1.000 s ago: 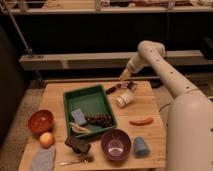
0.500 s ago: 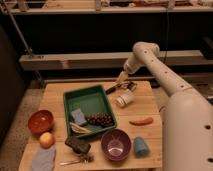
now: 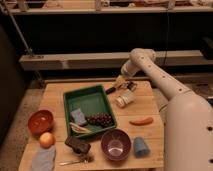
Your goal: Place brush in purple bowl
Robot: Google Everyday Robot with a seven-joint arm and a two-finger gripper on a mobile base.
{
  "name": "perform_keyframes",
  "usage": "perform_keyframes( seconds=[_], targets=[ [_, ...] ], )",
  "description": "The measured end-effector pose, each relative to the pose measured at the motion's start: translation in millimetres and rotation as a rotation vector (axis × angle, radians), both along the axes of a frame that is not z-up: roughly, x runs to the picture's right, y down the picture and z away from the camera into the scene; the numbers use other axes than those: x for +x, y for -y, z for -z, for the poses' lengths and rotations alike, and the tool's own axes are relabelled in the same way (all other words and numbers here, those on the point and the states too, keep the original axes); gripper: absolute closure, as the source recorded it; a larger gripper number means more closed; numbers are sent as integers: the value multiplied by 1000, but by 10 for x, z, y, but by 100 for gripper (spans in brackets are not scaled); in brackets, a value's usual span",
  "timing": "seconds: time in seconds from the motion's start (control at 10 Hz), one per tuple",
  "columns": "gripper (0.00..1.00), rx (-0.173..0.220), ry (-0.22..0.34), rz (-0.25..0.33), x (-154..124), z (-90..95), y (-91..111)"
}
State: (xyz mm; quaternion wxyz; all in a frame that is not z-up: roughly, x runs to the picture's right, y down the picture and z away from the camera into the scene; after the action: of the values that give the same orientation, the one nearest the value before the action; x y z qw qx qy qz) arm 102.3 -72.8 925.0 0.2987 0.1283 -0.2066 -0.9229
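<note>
End effector (image 3: 120, 83) hovers at the worktop's (image 3: 55, 95) far edge, grip state indiscernible. Brush (image 3: 111, 90) lies just beside it (apparently unlifted). Purple bowl (image 3: 103, 142) sits well apart, camera-ward, empty. Pickup and transfer remain.

The robot's arm (image 3: 150, 67) is a chain of smooth, rounded, off-white tube segments, joined at bulbous joints with faint darker seams. Toward the lower right it widens into a large, pale grey-white cylindrical body (image 3: 187, 135) with a few tiny dark marks near its right edge. At the arm's tip, the small tan-and-dark gripper (image 3: 121, 83) sits over the far edge of the light wooden table (image 3: 52, 95).
</note>
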Motion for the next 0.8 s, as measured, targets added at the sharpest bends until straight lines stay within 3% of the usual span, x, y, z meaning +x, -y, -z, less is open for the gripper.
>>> perform_keyframes(
  seconds=[0.4, 0.8],
  targets=[
    [20, 34, -14, 23, -78, -283, -233],
    [20, 23, -52, 11, -3, -596, -355]
  ],
)
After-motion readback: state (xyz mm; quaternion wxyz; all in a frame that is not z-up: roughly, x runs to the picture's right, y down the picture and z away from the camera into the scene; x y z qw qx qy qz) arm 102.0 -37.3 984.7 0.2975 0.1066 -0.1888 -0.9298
